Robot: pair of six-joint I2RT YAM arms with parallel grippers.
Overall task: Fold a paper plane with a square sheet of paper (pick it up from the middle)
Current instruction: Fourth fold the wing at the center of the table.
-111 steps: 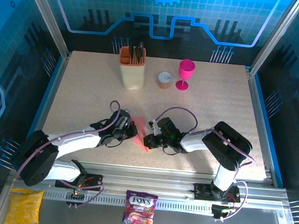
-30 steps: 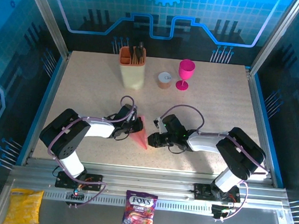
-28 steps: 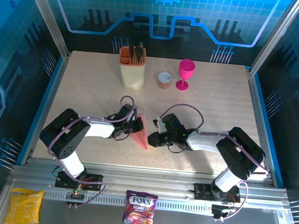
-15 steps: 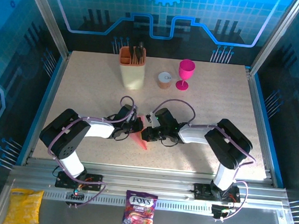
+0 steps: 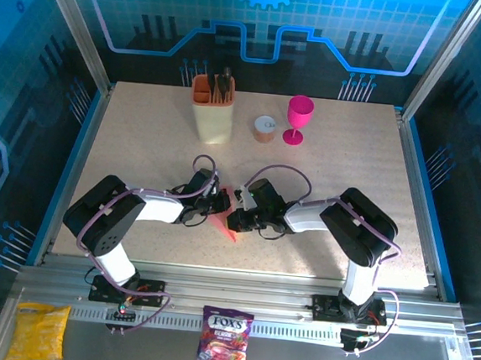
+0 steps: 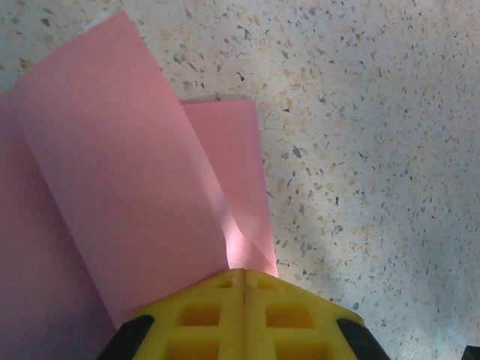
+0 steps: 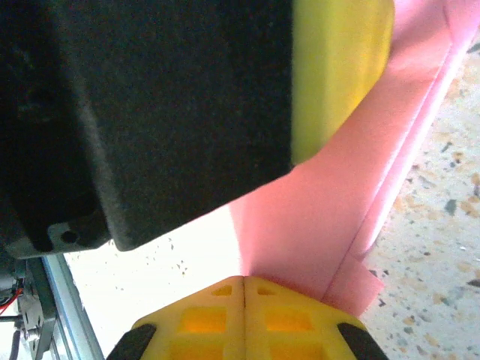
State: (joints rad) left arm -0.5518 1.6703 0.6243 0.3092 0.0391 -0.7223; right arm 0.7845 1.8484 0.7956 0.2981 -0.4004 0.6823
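The salmon-pink paper [image 5: 230,230] lies folded into a narrow pointed shape on the table between both grippers, with its far end and near tip uncovered from above. My left gripper [image 5: 219,205] is shut, its tips [image 6: 244,271] down on the paper [image 6: 127,195], where one flap curls upward. My right gripper [image 5: 232,222] is also shut, its tips [image 7: 244,279] resting at the edge of the layered paper [image 7: 337,210]. The left gripper's yellow finger [image 7: 337,67] hangs just beyond it.
At the back of the table stand a cream holder with tools [image 5: 213,110], a small round tin [image 5: 264,129] and a magenta goblet [image 5: 298,118]. A candy bag [image 5: 224,353] and a yellow bag [image 5: 38,331] lie on the front rail area.
My right gripper has closed and slid left onto the paper, up against the left gripper. It now covers part of the paper in the top view. The left arm has shifted and come down.
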